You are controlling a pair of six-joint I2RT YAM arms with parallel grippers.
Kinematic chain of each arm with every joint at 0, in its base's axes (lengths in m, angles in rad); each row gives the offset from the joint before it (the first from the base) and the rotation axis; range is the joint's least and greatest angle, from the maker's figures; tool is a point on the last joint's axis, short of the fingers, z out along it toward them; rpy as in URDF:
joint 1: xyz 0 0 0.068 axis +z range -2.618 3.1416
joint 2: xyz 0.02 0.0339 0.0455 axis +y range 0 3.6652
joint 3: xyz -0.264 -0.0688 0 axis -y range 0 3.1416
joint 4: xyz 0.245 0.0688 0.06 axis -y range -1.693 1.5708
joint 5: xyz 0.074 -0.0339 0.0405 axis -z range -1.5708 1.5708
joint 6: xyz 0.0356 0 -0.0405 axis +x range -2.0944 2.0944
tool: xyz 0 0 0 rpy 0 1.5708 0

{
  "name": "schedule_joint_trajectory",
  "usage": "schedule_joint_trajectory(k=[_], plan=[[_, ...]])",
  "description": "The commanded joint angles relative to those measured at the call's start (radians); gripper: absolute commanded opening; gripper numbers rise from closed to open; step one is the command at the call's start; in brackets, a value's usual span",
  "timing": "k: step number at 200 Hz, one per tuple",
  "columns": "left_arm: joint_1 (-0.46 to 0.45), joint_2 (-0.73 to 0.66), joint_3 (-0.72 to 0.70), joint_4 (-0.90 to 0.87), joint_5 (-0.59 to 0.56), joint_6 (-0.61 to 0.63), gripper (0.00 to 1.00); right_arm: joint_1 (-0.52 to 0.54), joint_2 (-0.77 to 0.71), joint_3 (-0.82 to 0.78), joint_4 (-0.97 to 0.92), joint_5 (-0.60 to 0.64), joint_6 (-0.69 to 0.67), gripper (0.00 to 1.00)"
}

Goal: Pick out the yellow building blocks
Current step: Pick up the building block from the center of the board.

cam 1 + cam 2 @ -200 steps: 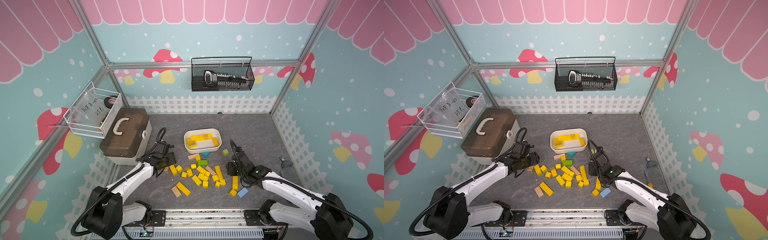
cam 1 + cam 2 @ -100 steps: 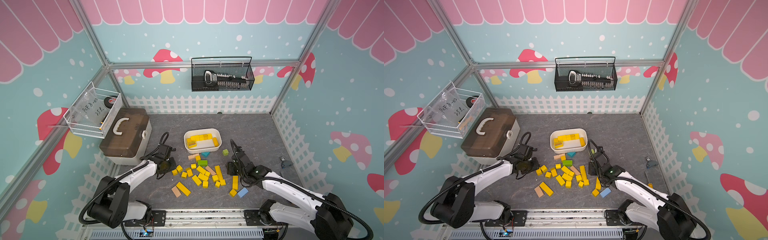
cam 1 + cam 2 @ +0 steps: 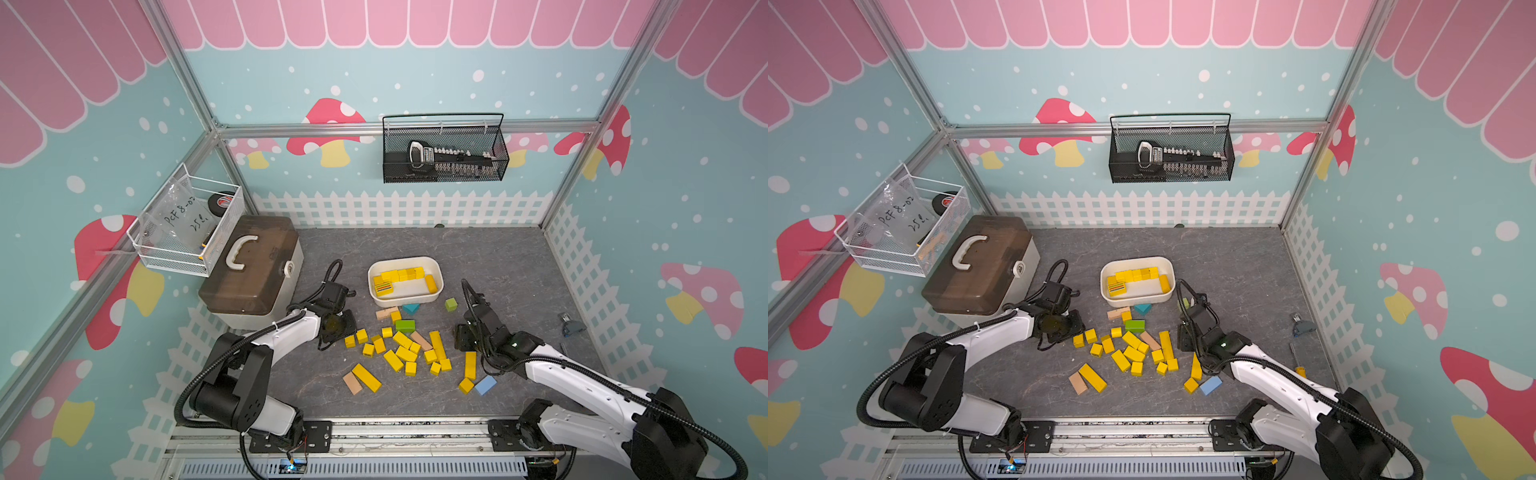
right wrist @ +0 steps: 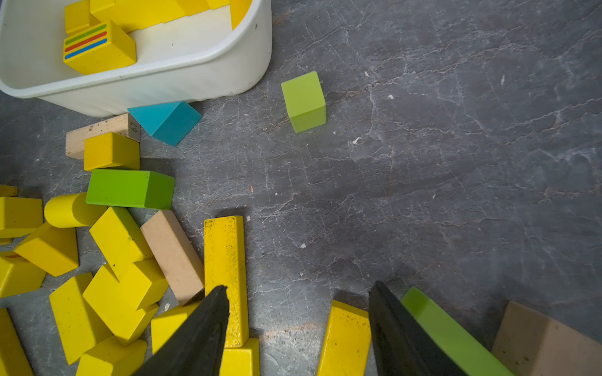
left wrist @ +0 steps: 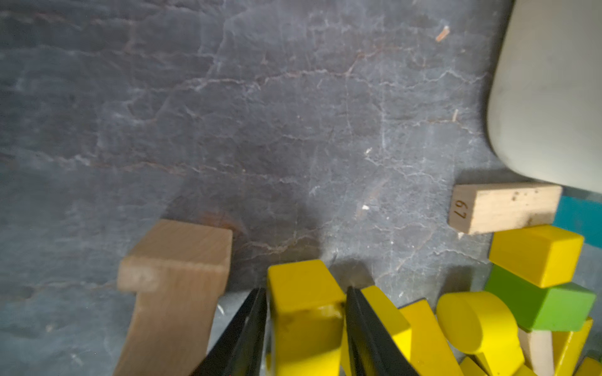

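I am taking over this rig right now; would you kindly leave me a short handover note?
Left gripper: shut on one small yellow wooden block at the pile's left edge.
Right gripper: open, empty, over the grey stone-patterned mat between two long yellow bars.
Done: several yellow blocks, the striped one included, lie in the white oval plastic tray.
Left: roughly twenty loose yellow blocks on the mat, mixed with tan, green and blue blocks to leave behind.
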Motion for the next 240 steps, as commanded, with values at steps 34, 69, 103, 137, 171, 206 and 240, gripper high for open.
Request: schedule_joint_trajectory(k=[34, 69, 103, 137, 171, 206, 240], plan=[[0.02, 0.025, 0.016, 0.006, 0.049, 0.015, 0.38, 0.001, -0.01, -0.009, 0.002, 0.017, 0.016, 0.68], [0.025, 0.019, 0.006, 0.019, 0.066, 0.017, 0.33, 0.0, -0.007, -0.008, 0.005, 0.014, 0.016, 0.68], [0.03, 0.003, -0.004, 0.027, 0.07, 0.017, 0.3, 0.0, -0.007, -0.008, 0.005, 0.014, 0.016, 0.68], [0.031, -0.05, -0.029, 0.042, 0.062, 0.015, 0.25, -0.002, -0.008, -0.008, 0.005, 0.013, 0.016, 0.68], [0.023, -0.105, 0.012, 0.007, 0.017, 0.034, 0.25, -0.003, -0.01, -0.011, 0.005, 0.012, 0.016, 0.68], [-0.008, -0.104, 0.117, -0.04, -0.005, 0.045, 0.25, -0.004, -0.007, -0.009, 0.005, 0.012, 0.016, 0.68], [-0.07, -0.022, 0.28, -0.079, 0.023, 0.089, 0.27, -0.007, -0.007, -0.01, 0.006, 0.01, 0.018, 0.68]])
